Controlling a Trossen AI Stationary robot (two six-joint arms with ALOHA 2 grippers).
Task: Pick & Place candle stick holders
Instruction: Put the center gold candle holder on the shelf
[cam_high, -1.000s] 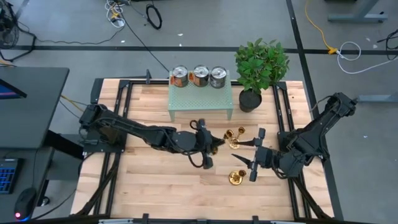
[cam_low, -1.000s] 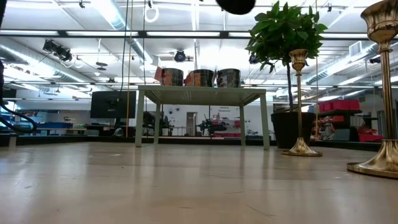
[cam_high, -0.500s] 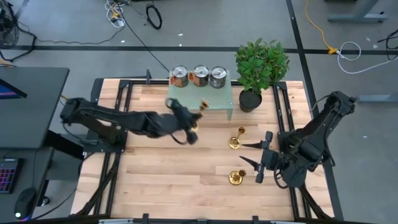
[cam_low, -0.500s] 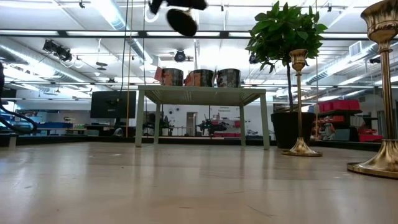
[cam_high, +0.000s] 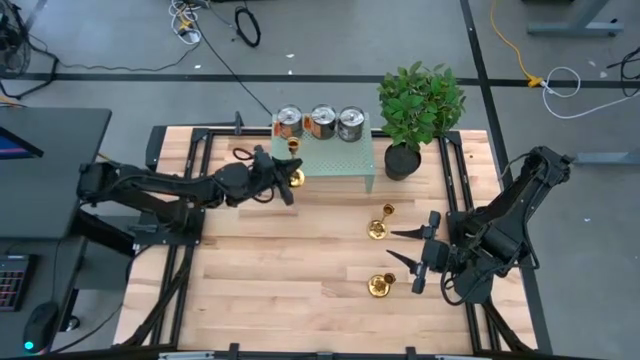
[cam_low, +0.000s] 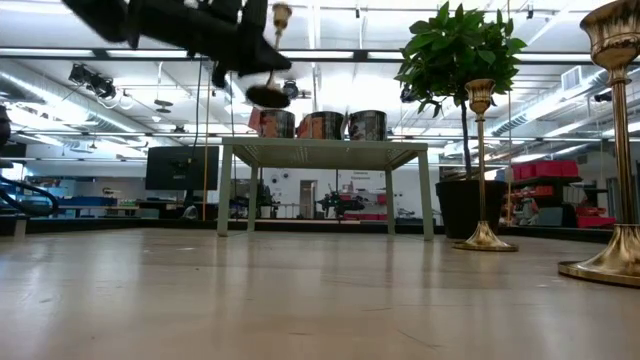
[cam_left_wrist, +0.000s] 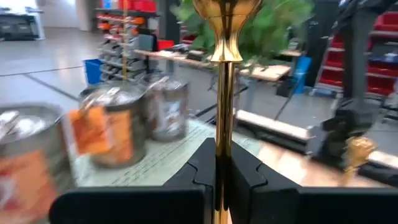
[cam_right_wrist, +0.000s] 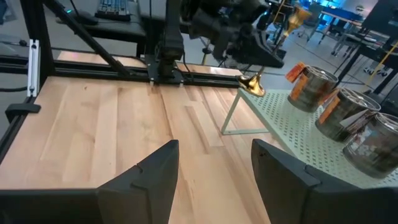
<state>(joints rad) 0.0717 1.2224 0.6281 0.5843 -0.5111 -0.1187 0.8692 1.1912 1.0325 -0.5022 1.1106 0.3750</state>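
Robotics lab in an open industrial hall.

A wooden table (cam_high: 300, 280) in a black metal frame (cam_high: 180, 250) stands on a grey concrete floor (cam_high: 120, 40) marked with dark tape lines, loose cables (cam_high: 560, 85) trailing across it. Beside the table sits a desk (cam_high: 50, 160) with a keyboard (cam_high: 12, 282). Beyond the table, strip lights (cam_low: 190, 25) and ducts (cam_low: 60, 85) run along a bare ceiling, and red storage bins (cam_low: 545, 170) fill shelves at the back of the room.

the tin cans (cam_high: 322, 123) carry orange-brown labels, seemingly printed, but nothing is legible.
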